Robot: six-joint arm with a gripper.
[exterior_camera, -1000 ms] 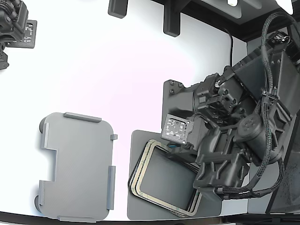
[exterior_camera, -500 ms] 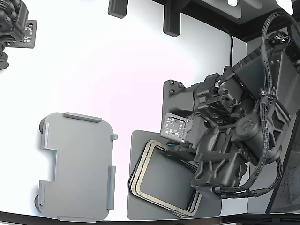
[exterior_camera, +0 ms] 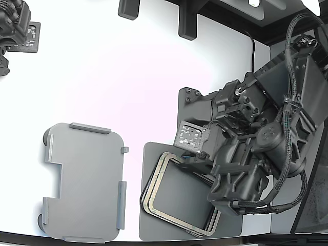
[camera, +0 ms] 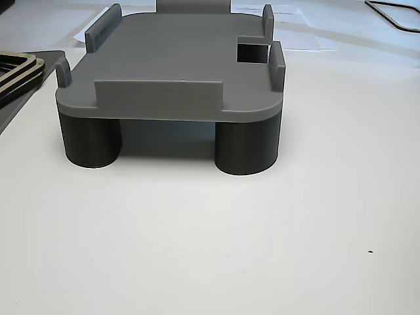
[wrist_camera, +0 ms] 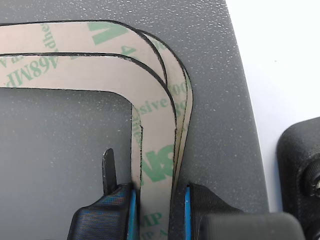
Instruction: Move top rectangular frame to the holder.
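The gripper (exterior_camera: pixel 197 166) has moved further over the frame stack (exterior_camera: pixel 159 197).

I see the top rectangular frame (wrist_camera: pixel 150 100) as matt, paper-like liner with green print; the mat (wrist_camera: pixel 215 90) looks finely grained, the holder (camera: pixel 177 59) smooth matt plastic, the bench (exterior_camera: pixel 128 77) smooth white.

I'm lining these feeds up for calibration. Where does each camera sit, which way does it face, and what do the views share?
Exterior view: overhead, facing down on the white table; shows the black arm and gripper, the stack of cream-beige rectangular frames and the light grey holder plate.
Wrist view: rides the wrist, close above a frame corner on the dark grey mat; both fingertips straddle the frame's side.
Other view: low at table height, facing the holder side-on; no robot shows.
Shared: the frame stack in all three; the holder in exterior and other.
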